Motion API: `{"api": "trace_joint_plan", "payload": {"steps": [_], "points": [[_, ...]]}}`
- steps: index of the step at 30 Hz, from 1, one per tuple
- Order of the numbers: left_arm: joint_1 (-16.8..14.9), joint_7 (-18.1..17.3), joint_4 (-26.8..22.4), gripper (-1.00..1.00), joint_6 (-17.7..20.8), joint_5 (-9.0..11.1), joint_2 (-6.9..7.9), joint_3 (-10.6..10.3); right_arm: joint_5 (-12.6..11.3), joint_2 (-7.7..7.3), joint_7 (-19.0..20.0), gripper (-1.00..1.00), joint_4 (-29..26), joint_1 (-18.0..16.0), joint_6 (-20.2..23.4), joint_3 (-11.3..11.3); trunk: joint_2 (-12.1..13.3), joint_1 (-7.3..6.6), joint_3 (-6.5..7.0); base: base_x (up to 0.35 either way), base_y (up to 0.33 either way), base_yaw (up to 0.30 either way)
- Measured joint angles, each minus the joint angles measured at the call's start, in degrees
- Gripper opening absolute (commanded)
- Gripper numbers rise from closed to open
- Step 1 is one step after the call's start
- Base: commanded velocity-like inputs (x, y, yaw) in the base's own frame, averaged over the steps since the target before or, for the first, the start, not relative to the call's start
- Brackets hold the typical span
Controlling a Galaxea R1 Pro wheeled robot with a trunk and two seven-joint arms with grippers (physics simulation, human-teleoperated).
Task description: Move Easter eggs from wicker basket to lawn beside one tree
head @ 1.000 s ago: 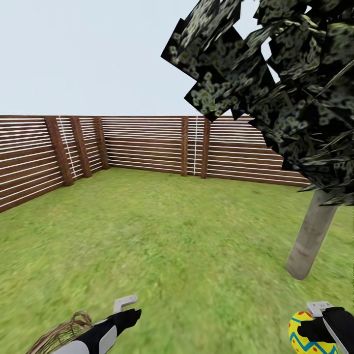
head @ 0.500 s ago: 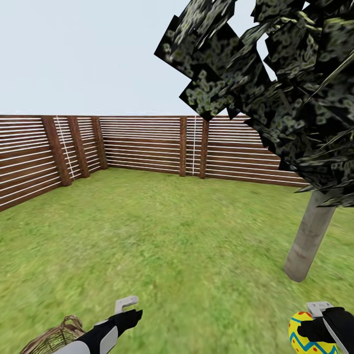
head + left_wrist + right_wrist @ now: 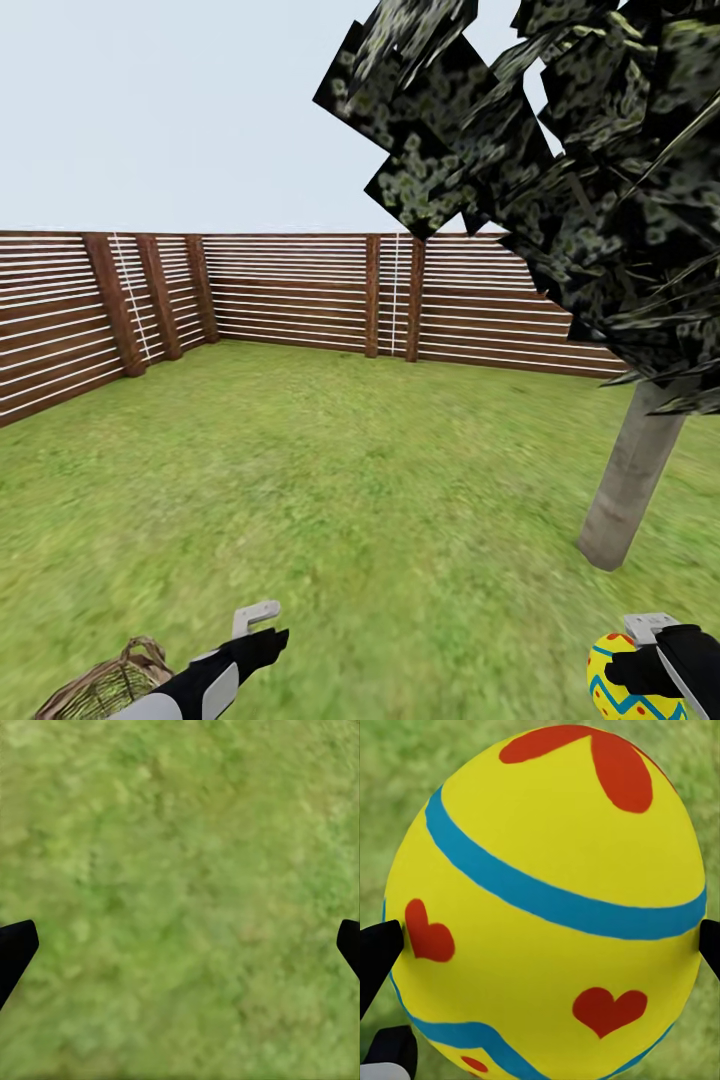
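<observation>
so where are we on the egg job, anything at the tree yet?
Nothing is visibly placed: the lawn around the tree trunk shows no eggs. In hand: the right gripper holds one Easter egg between its fingers. The left gripper is open over grass beside the wicker basket; its contents can't be seen.

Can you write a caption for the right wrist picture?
Right gripper clasps a yellow egg with red hearts above green grass.

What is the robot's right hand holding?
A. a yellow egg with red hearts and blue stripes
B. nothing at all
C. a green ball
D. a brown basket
A: the right gripper is shut on a yellow Easter egg with red hearts and blue bands, its dark fingertips pressing on each side; the head view shows the same egg above the lawn.
</observation>
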Motion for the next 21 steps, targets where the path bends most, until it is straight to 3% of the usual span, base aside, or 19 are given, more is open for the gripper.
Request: {"api": "trace_joint_plan", "payload": {"steps": [6,21], "points": [[0.0,0.0,0.0,1.0,0.0,0.3,0.14,0.2,0.0,0.0,0.0,-1.0,0.0,0.0,0.1,-0.1,-2.4,1.32,-1.08,0.003,-0.096,0.0],[0.0,0.0,0.0,1.0,0.0,0.0,-0.16,0.0,0.0,0.18,0.0,-1.0,0.2,0.0,0.0,0.2,-8.4,4.61,-3.77,0.0,-0.308,0.0]]}}
